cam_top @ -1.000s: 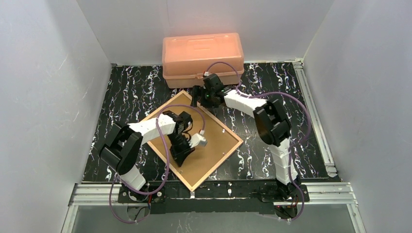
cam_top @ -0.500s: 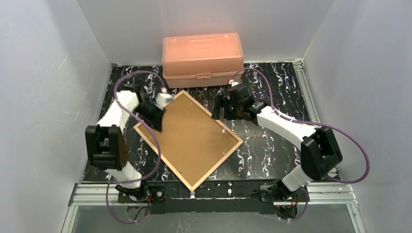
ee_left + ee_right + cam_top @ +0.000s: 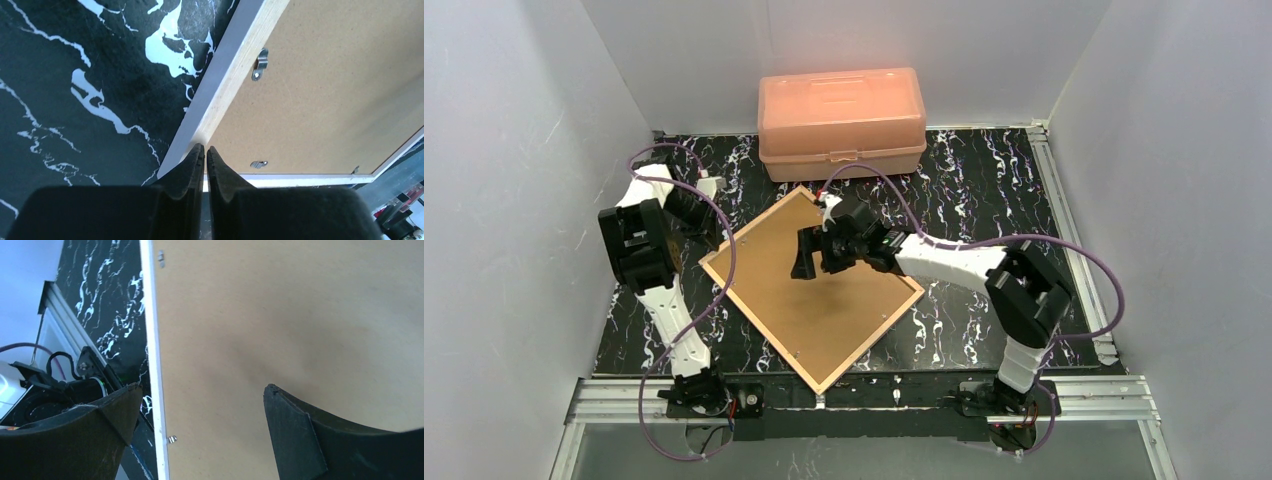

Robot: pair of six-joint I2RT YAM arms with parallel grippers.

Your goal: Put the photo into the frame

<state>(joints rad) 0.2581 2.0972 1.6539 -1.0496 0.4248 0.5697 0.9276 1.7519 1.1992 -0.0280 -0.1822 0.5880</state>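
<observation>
The frame [image 3: 872, 340] lies face down on the black marbled table, turned like a diamond, with the brown backing board [image 3: 824, 315] in it. The photo is not visible in any view. My left gripper [image 3: 709, 232] is shut and empty, its tips at the frame's left corner. In the left wrist view the shut gripper [image 3: 205, 148] sits just over the tan rail [image 3: 235, 75]. My right gripper [image 3: 807, 255] is open, low over the board's middle. The right wrist view shows this open gripper [image 3: 202, 390] above the board [image 3: 280, 315], with the frame's white rail [image 3: 152, 365] between the fingers.
An orange plastic box [image 3: 842, 120] stands at the back, close to the frame's far corner. Small metal tabs [image 3: 260, 62] hold the board along the rails. White walls enclose the table on three sides.
My right arm moved from near the frame's far corner to over the board's middle. My left arm drew back from the board's upper left edge toward the frame's left corner.
</observation>
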